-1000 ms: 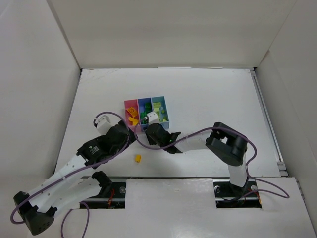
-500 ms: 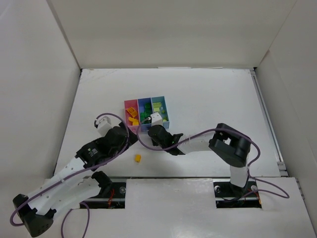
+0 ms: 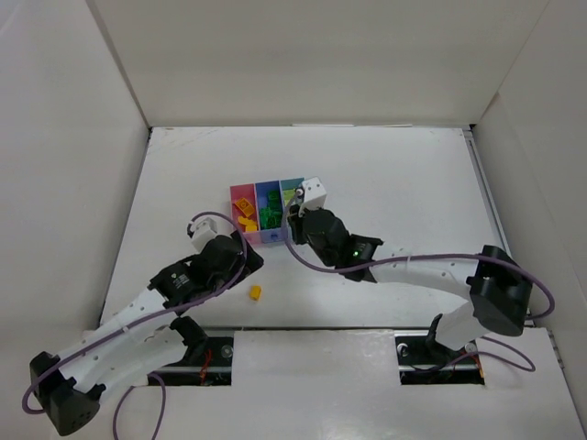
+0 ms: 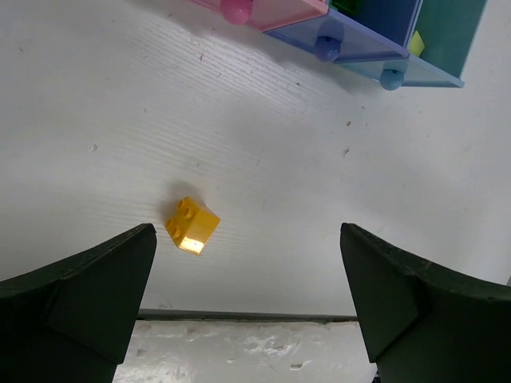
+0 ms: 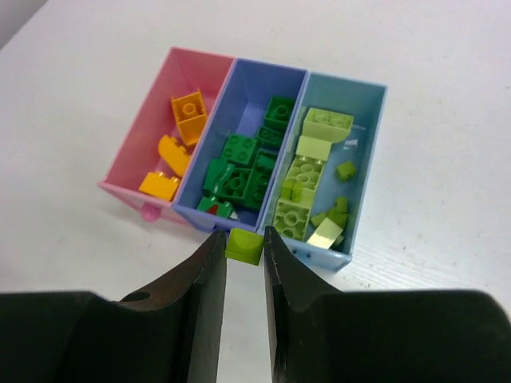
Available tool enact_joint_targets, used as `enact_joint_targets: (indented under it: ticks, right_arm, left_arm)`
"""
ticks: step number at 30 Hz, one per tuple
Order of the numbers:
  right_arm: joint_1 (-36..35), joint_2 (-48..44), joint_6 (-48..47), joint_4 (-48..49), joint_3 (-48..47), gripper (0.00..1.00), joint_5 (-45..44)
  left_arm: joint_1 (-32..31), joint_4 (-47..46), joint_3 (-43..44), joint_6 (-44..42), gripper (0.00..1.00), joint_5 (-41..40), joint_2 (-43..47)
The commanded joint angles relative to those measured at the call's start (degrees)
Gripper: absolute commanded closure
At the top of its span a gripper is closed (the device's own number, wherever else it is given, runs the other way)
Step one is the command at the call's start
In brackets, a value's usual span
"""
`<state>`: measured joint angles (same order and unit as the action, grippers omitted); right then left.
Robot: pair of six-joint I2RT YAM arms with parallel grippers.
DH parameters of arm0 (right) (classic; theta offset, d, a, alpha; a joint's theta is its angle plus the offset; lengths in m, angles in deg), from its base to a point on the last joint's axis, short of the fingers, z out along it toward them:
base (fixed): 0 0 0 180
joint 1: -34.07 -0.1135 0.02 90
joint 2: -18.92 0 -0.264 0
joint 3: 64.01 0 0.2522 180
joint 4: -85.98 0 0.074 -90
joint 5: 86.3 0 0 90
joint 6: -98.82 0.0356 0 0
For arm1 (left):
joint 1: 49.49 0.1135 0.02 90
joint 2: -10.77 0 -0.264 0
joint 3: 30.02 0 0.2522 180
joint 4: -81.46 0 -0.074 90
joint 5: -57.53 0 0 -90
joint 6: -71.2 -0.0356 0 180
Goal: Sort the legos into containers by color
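One pale lime green studded plastic brick (image 5: pixel 244 246) is pinched between the right fingers (image 5: pixel 200 291), which press on its sides at the lower middle of the right wrist view. It hangs just below the near ends of three narrow plastic bins joined in a row. It is roughly in line with the wall dividing the periwinkle blue bin (image 5: pixel 257 94), which holds dark green bricks (image 5: pixel 238 163), from the light blue bin (image 5: pixel 366 187), which holds pale lime bricks (image 5: pixel 299 179). The pink bin (image 5: pixel 148 132) at the left of that frame holds orange-yellow bricks (image 5: pixel 188 108). The step in hand looks like delivering the held brick. To do it well, the fingers should shift right and upward in the frame until the brick is plainly over the light blue bin's inside, clear of the dividing wall, and only then part. Released here, it would likely land on the white desk (image 5: pixel 447 80) or tip into the periwinkle bin. In the left wrist view the left fingers (image 4: pixel 88 295) are spread wide and empty above a single orange-yellow studded brick (image 4: pixel 192 225) on the desk, nearer the lower-left finger. Centring over it before descending should give a squarer grip.
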<state>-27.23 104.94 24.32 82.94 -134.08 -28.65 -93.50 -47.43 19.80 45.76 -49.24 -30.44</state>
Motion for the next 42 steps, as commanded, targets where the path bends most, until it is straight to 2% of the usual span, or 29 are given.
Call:
enact_joint_targets:
  ticks: [1,5,7,12,16,18,20,28,34,42]
  right_arm:
    - [3.27,2.57,-3.81,-0.09,-3.7,0.77,-1.13]
    - [7.59,6.78,-4.34,-0.09,-6.96,0.75,3.52]
    - [9.0,7.84,-4.95,-0.09,-7.92,0.69,7.11]
    - [9.53,9.96,-8.21,-0.09,-9.96,0.68,10.47]
    - [9.53,10.49,-9.26,-0.09,-10.48,0.59,11.79]
    - [10.06,10.49,-9.27,-0.7,-10.48,0.46,12.58]
    - [10.06,10.49,-9.27,-1.31,-10.48,0.42,12.58]
    - [10.58,2.41,-9.27,-2.37,-5.83,0.41,12.58]
    - [12.25,-6.54,-5.15,-4.3,3.39,0.41,12.06]
    - [15.59,-15.61,-1.45,-7.99,13.15,0.41,10.04]
  left_arm:
    - [0.15,-1.66,-0.72,-0.66,0.01,0.6,-0.27]
    - [0.15,-1.66,-1.77,-0.13,0.01,1.91,-0.8]
    - [0.15,-3.06,-2.3,-0.13,0.01,2.62,-0.8]
    - [0.15,-3.07,-2.3,0.48,0.01,3.33,-2.91]
    - [0.15,-2.54,-2.83,0.48,0.01,3.33,-3.44]
    - [0.15,-2.54,-2.83,1.01,0.01,3.33,-3.96]
    - [0.15,-1.75,-2.83,2.15,0.01,3.33,-4.57]
    - [0.15,-0.52,-4.5,3.29,0.03,5.78,-8.62]
    - [-2.05,-0.52,-5.03,3.3,0.06,5.09,-11.78]
    - [-2.57,-3.24,-5.03,-1.19,0.12,5.7,-16.88]
